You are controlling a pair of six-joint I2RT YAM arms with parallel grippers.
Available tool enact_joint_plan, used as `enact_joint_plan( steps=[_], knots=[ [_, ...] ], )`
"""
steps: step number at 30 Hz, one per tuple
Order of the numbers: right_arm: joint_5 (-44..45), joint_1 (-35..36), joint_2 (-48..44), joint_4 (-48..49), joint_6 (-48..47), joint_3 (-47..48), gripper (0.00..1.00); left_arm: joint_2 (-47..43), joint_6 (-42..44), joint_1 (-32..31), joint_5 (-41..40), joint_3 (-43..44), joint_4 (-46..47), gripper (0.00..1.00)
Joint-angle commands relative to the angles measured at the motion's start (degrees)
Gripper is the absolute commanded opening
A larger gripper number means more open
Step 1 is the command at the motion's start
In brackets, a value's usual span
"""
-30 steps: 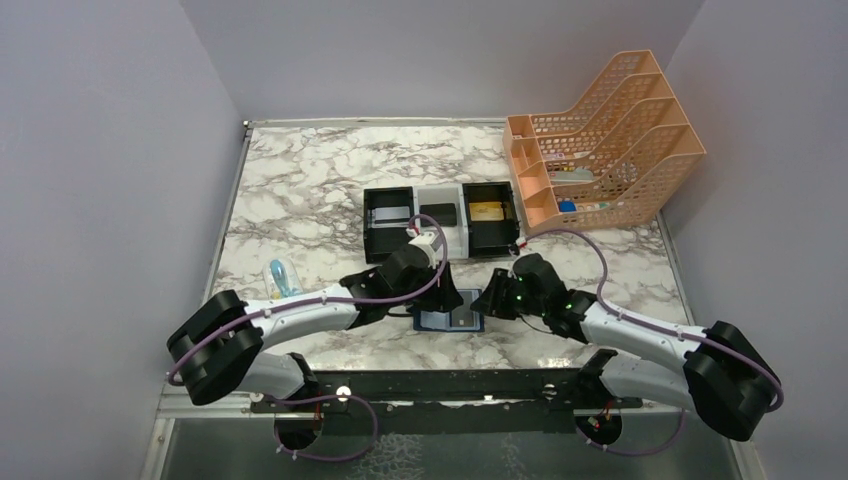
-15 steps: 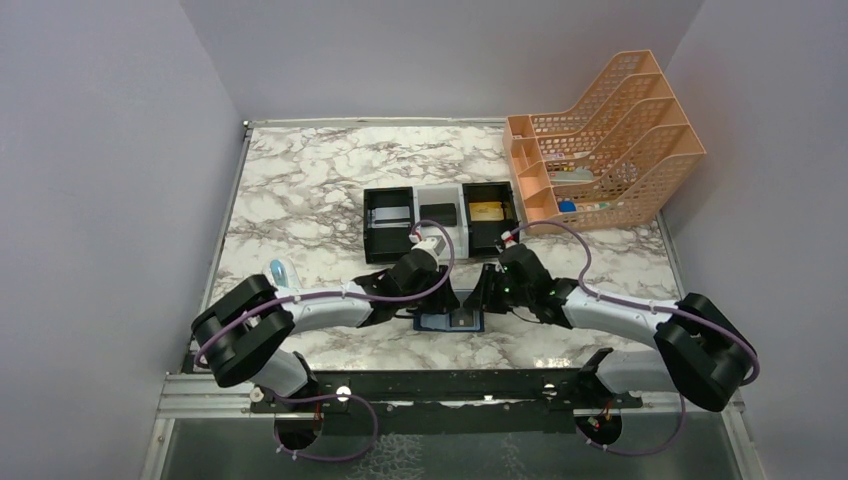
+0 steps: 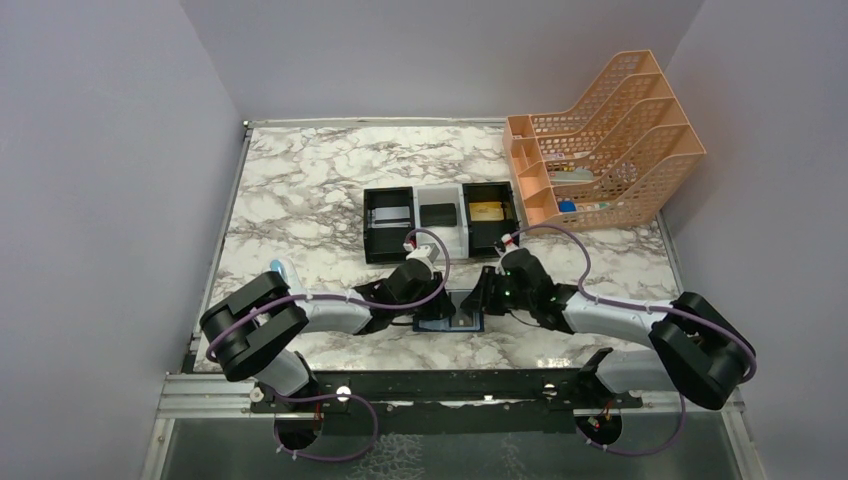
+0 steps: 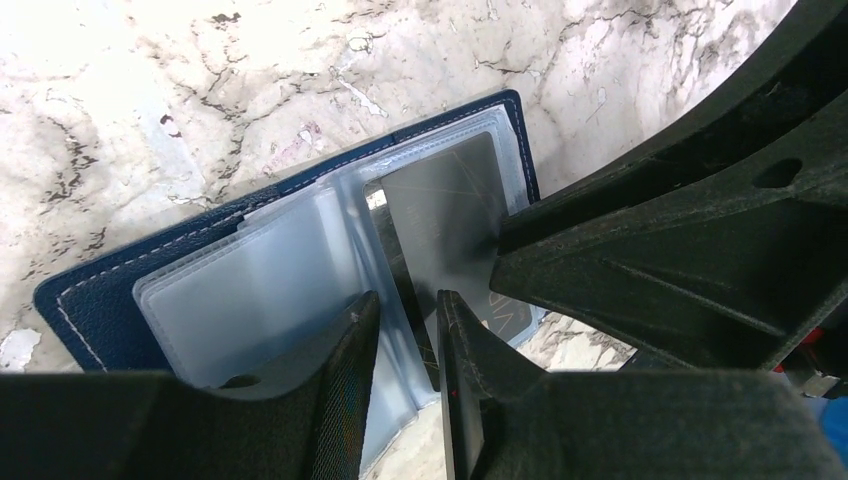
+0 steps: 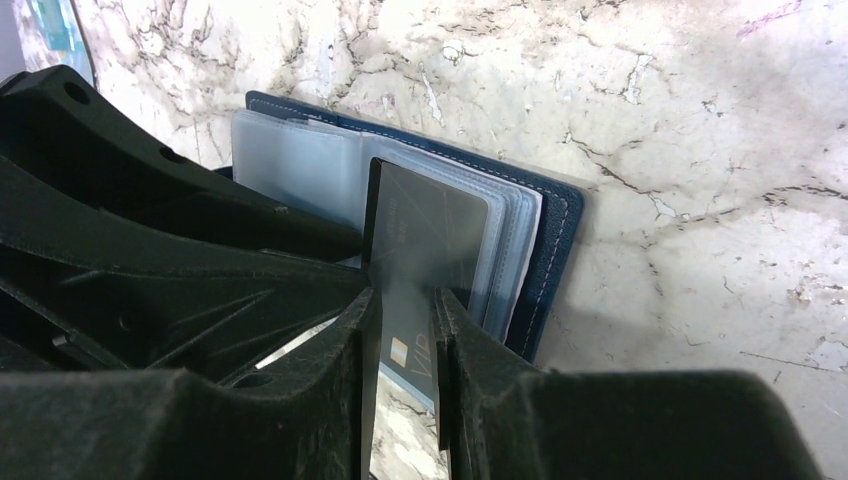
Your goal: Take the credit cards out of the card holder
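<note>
Standing clamped inside right end effector (image 5: pixel 405 305): dark card (image 5: pixel 430 235).

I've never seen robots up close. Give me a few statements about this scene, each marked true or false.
1. The card holder lies open on the marble table. True.
2. The gold card lies in the white tray. False: it lies in the right-hand black tray.
3. The right gripper pinches a dark card at the holder's clear pockets. True.
4. The file rack is blue. False: it is peach.
</note>
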Motion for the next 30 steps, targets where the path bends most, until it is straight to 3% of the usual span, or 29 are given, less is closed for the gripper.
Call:
enact_joint_plan(
  steps=[1, 13, 30],
  knots=[
    [1.1, -0.1, -0.1, -4.9, -3.1, -2.3, 0.26, 0.4, -1.2, -0.6, -2.4, -3.3, 0.5, 0.31],
    [2.4, 0.0, -6.8, -11.4, -9.4, 3.9, 0.27, 0.1, -1.4, -1.1, -4.2, -4.3, 1.5, 0.29],
    [0.5, 0.0, 0.3, -8.5, -8.5, 1.9, 0.27, -1.1, -2.8, -1.5, -4.9, -6.4, 2.7, 0.29]
  ],
)
